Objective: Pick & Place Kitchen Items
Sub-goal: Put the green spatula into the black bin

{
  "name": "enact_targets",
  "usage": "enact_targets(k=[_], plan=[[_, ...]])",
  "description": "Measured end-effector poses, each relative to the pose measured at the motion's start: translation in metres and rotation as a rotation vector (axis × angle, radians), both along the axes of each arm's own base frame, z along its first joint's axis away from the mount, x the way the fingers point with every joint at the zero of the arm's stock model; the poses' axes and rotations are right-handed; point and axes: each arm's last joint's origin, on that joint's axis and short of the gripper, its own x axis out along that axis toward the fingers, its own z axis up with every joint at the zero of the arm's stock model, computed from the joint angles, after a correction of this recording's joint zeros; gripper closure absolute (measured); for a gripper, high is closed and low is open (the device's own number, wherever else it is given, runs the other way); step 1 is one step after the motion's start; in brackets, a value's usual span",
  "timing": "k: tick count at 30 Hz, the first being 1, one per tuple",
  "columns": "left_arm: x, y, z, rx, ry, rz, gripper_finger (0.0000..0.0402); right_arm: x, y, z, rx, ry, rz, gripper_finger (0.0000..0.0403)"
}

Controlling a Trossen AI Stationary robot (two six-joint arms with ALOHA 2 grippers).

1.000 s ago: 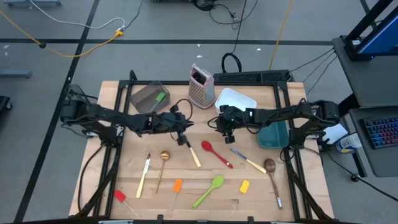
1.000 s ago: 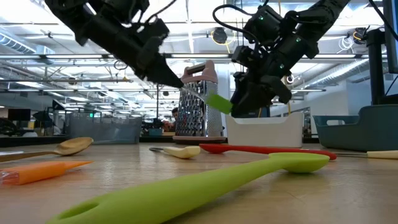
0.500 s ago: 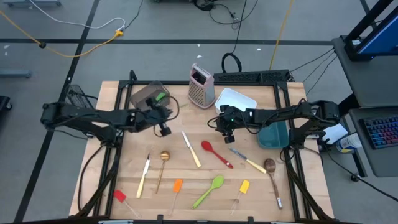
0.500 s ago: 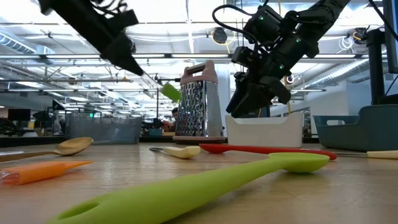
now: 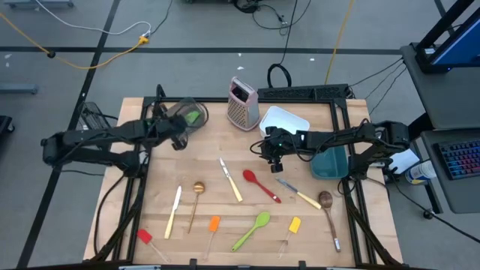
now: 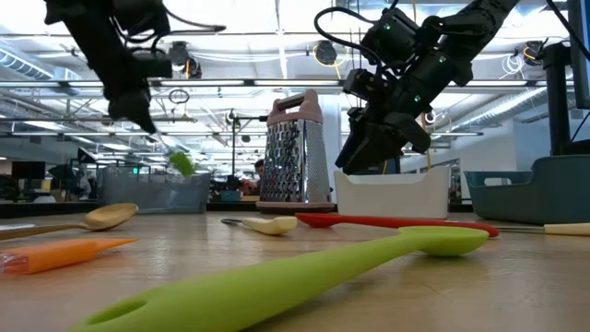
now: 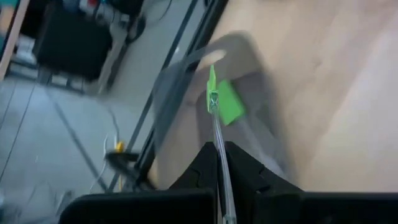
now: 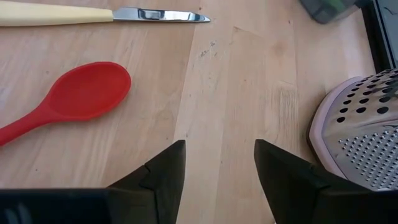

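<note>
Green spatula (image 5: 193,116), now over grey container (image 5: 174,110).

**Legible markings: none**

Checked all four views for text, labels, brand marks, numbers and signs. Nothing readable found on utensils, containers, table, arms or room background. Distant room fixtures too small to make out.

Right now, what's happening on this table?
The left end effector is shut on a green mini spatula and holds it over the grey container at the table's back left. The right end effector hangs open above the table, near the red spoon. Other utensils lie unsorted.
</note>
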Motion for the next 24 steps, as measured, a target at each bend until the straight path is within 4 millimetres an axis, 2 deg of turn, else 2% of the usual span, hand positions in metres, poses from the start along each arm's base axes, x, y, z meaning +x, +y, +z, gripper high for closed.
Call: enact_targets(k=[2,9,14,19,24], plan=[[-0.003,0.007,0.000,0.008,0.011,0.026,0.0394,0.000,0.000,0.000,0.000,0.000,0.000,0.0219],[-0.004,0.028,-0.006,0.032,0.202,-0.051,0.0393,0.000,0.000,0.000,0.000,0.000,0.000,0.0221],[0.000,0.044,-0.021,-0.025,0.321,-0.102,0.0397,0.000,0.000,0.000,0.002,0.000,-0.002,0.0222],[0.010,0.062,-0.032,0.005,0.401,-0.143,0.0388,0.000,0.000,0.000,0.022,-0.004,-0.020,0.0222],[0.014,0.072,-0.045,-0.007,0.536,-0.234,0.0396,0.000,0.000,0.000,0.022,-0.004,-0.019,0.0223]])
